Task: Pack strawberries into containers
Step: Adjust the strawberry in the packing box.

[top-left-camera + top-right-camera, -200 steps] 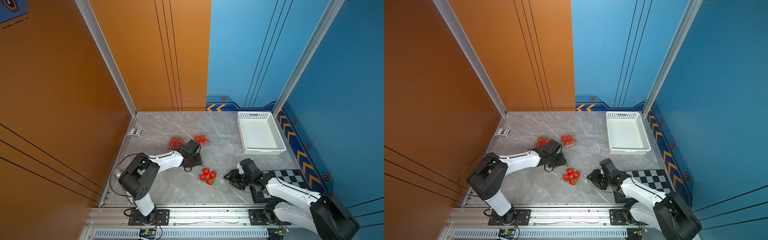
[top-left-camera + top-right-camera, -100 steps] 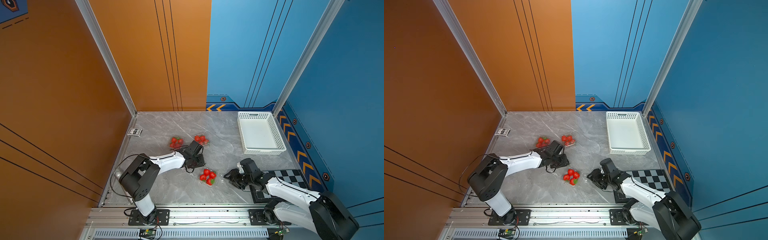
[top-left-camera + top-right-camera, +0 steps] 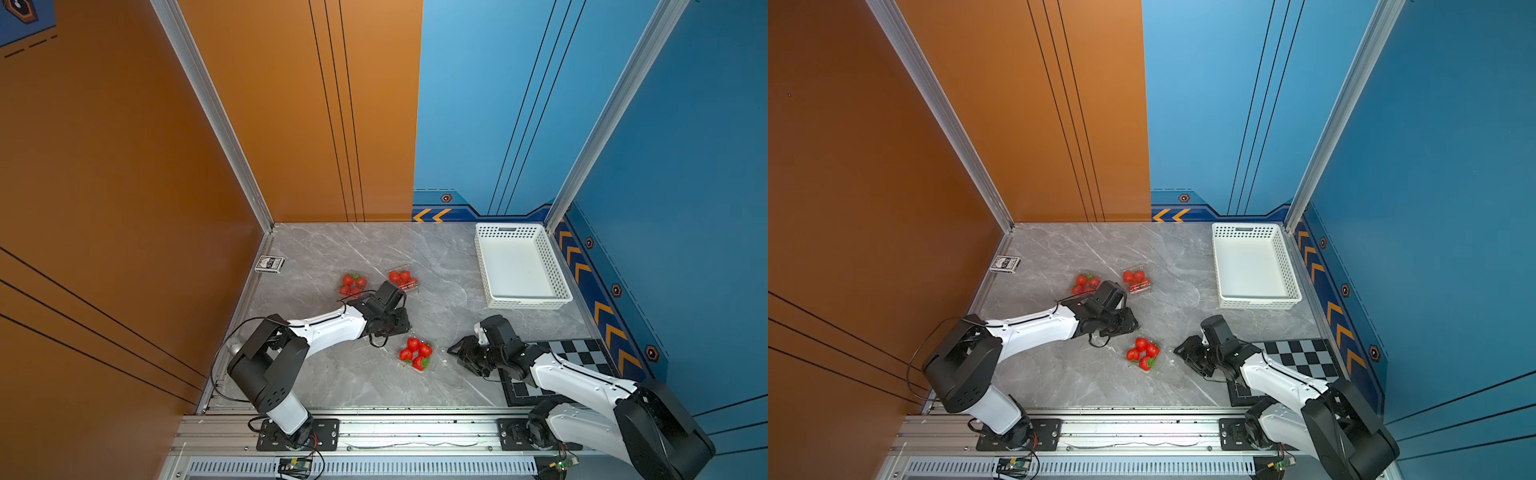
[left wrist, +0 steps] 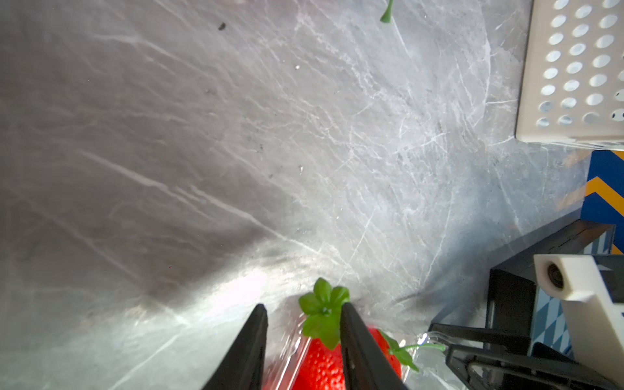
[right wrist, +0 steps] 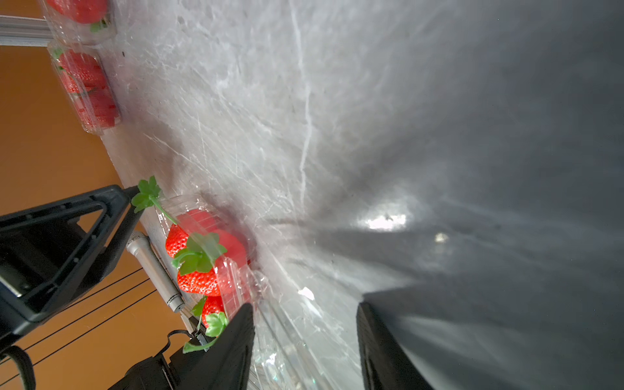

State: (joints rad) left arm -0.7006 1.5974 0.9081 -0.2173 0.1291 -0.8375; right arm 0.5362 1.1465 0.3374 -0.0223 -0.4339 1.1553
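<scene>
Both top views look down from high above, taking in the whole marble table [image 3: 436,266]. The wrist cameras sit low and close over it, facing each other, and share one strawberry container [image 5: 236,280].

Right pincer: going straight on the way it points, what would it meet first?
Likely the near container of strawberries: its clear plastic lies just ahead of the right pincer, though depth is unclear.

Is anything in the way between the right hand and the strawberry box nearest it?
Nothing visible is. The right hand points straight at the nearest clamshell container, and what looks like its clear open lid lies between the hand's open fingers.
</scene>
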